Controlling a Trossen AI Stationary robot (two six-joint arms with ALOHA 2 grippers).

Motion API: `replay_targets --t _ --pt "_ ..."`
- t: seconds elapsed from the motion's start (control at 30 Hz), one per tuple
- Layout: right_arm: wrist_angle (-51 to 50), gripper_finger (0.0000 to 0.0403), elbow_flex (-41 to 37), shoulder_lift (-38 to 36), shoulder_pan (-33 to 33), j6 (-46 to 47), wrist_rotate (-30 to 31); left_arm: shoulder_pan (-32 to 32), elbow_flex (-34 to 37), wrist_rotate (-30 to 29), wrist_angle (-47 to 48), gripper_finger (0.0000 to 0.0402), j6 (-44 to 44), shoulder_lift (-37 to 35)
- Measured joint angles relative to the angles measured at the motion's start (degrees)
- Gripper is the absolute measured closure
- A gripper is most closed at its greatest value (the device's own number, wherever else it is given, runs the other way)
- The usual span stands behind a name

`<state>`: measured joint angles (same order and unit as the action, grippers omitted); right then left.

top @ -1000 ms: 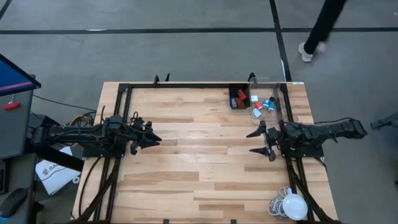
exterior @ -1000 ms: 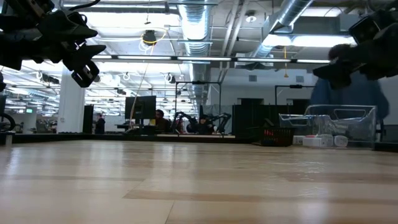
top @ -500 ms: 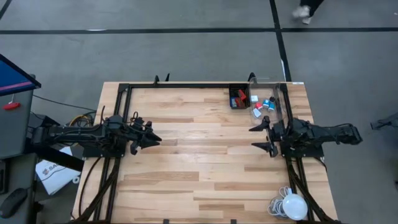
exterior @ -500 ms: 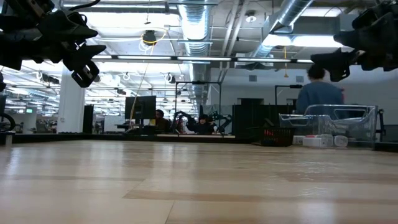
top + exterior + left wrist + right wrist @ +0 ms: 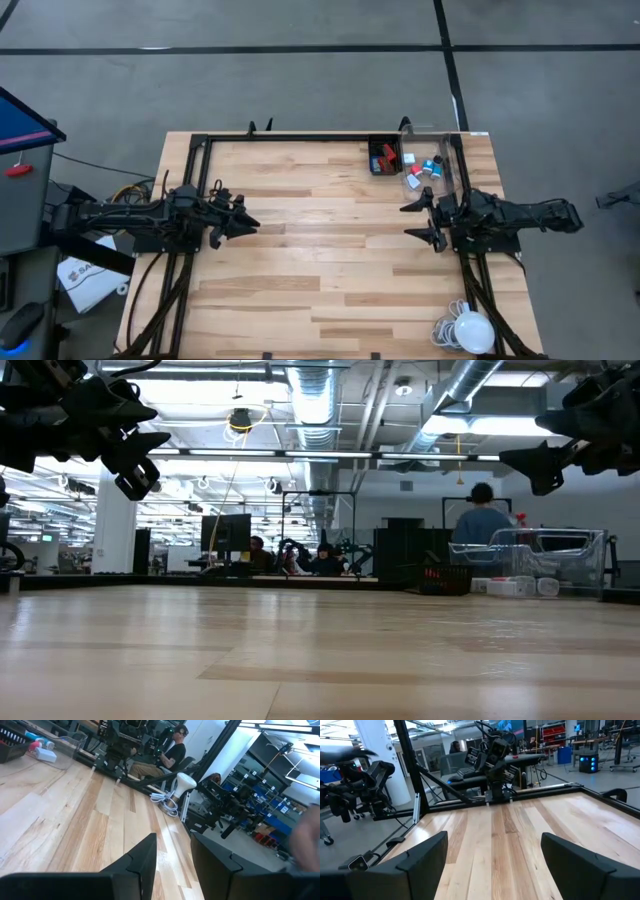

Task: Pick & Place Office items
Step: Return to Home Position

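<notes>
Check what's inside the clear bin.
The clear bin holds a cluster of small adapters, white with light blue or red. They overlap, so any underneath are hidden; exact count unclear.

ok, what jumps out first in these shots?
Both grippers hang above the table, holding nothing: left gripper at the left side, right gripper at the right. Colour sits far right: office items in the clear bin, by the black tray. A white lamp lies near right.

Robotics lab, exposed ceiling ducts (image 5: 320,400), further robot arms (image 5: 225,807), seated person (image 5: 172,755), monitors (image 5: 225,532).
</notes>
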<state>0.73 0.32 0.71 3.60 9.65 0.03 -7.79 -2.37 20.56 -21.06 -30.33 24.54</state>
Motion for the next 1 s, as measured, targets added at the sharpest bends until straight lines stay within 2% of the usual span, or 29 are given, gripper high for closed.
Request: replay_targets --t 0.2,0.57,0.67,0.83,1.0 --pt "0.0 0.0092 0.0 0.0 0.0 -0.04 0.0 0.42 0.0 0.0 0.28 0.0284 -0.02 -1.09" --pt "0.0 0.0092 -0.02 0.02 0.02 -0.13 0.0 3.8 1.97 0.5 4.41 0.0284 9.77 -22.1" --pt "-0.01 0.0092 -0.02 0.02 0.02 -0.13 0.01 4.62 1.87 -3.37 5.8 0.0284 14.98 -24.48" --pt "-0.02 0.0092 -0.02 -0.02 0.02 -0.13 0.02 8.59 1.95 -13.88 9.29 0.0284 16.17 -24.53" --pt "-0.01 0.0092 -0.02 -0.02 0.02 -0.12 0.02 10.88 1.95 -15.69 9.76 0.0284 19.96 -24.53"
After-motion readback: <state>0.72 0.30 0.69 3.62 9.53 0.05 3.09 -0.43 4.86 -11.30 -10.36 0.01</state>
